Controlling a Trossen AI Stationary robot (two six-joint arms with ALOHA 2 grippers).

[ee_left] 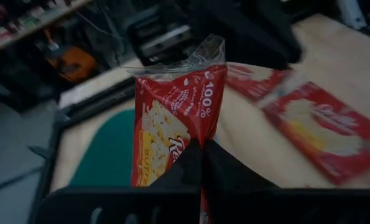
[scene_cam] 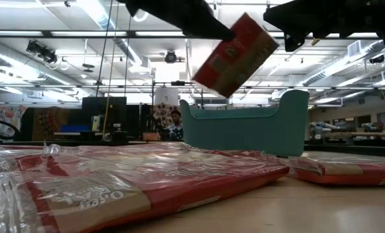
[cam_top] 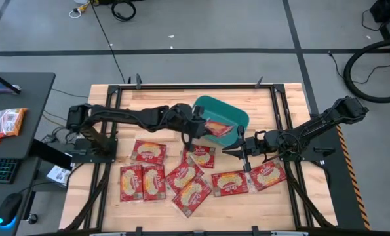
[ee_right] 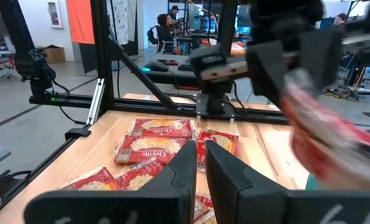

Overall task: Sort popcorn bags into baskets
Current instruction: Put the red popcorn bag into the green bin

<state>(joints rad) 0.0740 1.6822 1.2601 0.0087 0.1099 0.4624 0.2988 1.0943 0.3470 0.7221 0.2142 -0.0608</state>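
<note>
My left gripper [cam_top: 203, 128] [ee_left: 202, 154] reaches from the table's left and is shut on one red popcorn bag [cam_top: 218, 126] [scene_cam: 235, 54] above the teal basket [cam_top: 233, 108] [scene_cam: 244, 129]. The basket stands near the table's far edge. Several more red bags [cam_top: 183, 174] lie flat on the wood near the table's middle, among them a pair [cam_top: 142, 182] to the left and two [cam_top: 268, 176] to the right. My right gripper [cam_top: 229, 151] [ee_right: 200, 150] hovers beside the basket's near side above those bags, its fingers all but together and holding nothing. My left gripper pinches the bag between its two fingers at one end [ee_left: 200, 140], coming level from the table's left. The bag is lifted clear and tilts down away from the fingers [scene_cam: 208, 27] over the basket's opening. Its clear sealed end [ee_left: 194, 56] points away from the fingers.
Black frame rails [cam_top: 181, 86] run around the table's edges. A desk [cam_top: 18, 131] to the left carries more packets [cam_top: 4, 123], a keyboard and a mouse. A person [ee_right: 166, 25] sits in the room beyond the table. Bare wood [cam_top: 293, 111] lies right of the basket.
</note>
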